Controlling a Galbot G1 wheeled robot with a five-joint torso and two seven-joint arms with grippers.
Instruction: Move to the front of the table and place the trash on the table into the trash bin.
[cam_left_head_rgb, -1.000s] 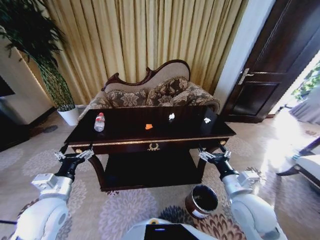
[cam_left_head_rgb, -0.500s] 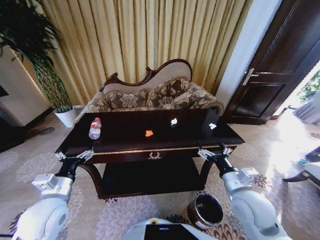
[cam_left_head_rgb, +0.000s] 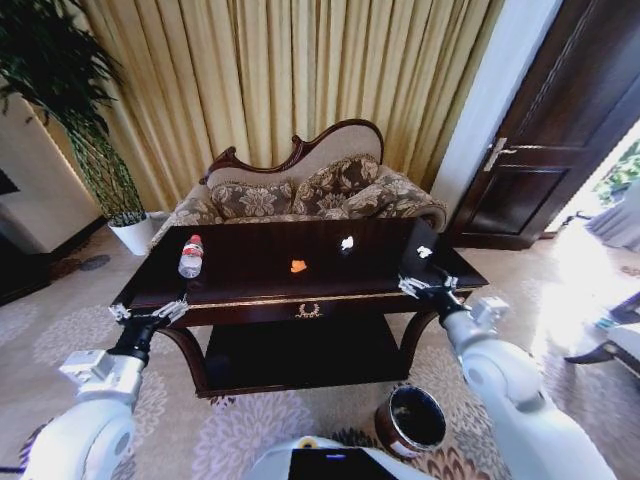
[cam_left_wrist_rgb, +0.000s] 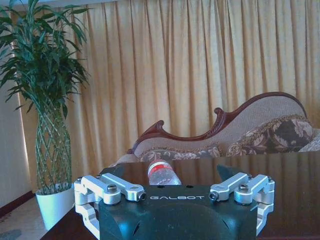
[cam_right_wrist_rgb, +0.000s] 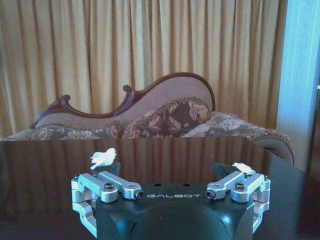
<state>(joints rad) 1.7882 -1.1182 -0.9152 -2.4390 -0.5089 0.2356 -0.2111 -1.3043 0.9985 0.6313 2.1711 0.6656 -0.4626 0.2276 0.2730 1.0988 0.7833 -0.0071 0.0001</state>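
At far left a potted plant (cam_left_head_rgb: 60, 110) stands beside the curtain (cam_left_head_rgb: 290, 90). The left pincer (cam_left_head_rgb: 148, 312) hangs released, its jaws spread wide, just off the left front corner of the surface (cam_left_head_rgb: 250, 285), a dark glossy top with gold trim and a gold emblem (cam_left_head_rgb: 309, 311) on its front. On the left part of the top lies a clear bottle (cam_left_head_rgb: 190, 257) with a red cap and label, its cap pointing away from the robot. Near the middle sits a crumpled orange scrap (cam_left_head_rgb: 298, 266), and right of it, farther back, a white scrap (cam_left_head_rgb: 347, 242). Behind the surface stands a patterned sofa (cam_left_head_rgb: 310, 190). Another white scrap (cam_left_head_rgb: 424, 252) lies near the right end, just beyond the right pincer (cam_left_head_rgb: 427, 287), which is raised over the right front edge, jaws also spread. On the carpet below, the round brown bin (cam_left_head_rgb: 411, 420) with a black interior stands right of the lower shelf.
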